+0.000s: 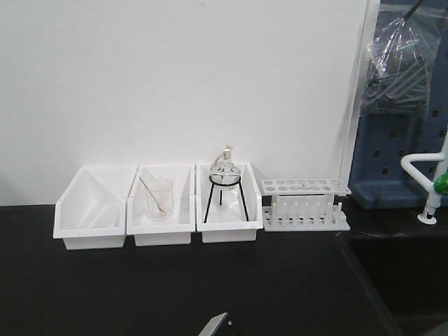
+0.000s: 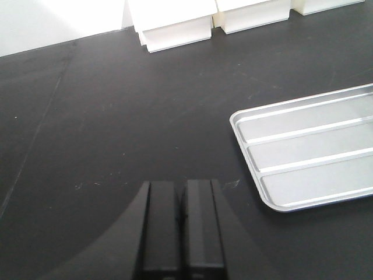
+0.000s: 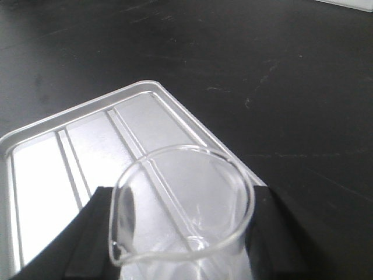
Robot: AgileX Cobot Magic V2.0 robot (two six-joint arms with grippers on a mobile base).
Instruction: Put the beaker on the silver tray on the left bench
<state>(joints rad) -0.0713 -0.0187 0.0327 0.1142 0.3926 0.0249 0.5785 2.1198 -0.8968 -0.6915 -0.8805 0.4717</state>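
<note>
The small clear beaker, spout toward the camera, sits between the black fingers of my right gripper, which is shut on it. Behind and below it lies the silver tray, and the beaker is over the tray's near right edge; I cannot tell whether it touches. The tray rests on the black left bench. In the left wrist view my left gripper is shut on nothing above the bench, with the silver tray to its right. In the front view no tray shows.
Three white bins line the back wall; one holds a larger beaker with a rod, another a flask on a tripod. A test tube rack stands right of them. The sunken sink and white tap are at far right.
</note>
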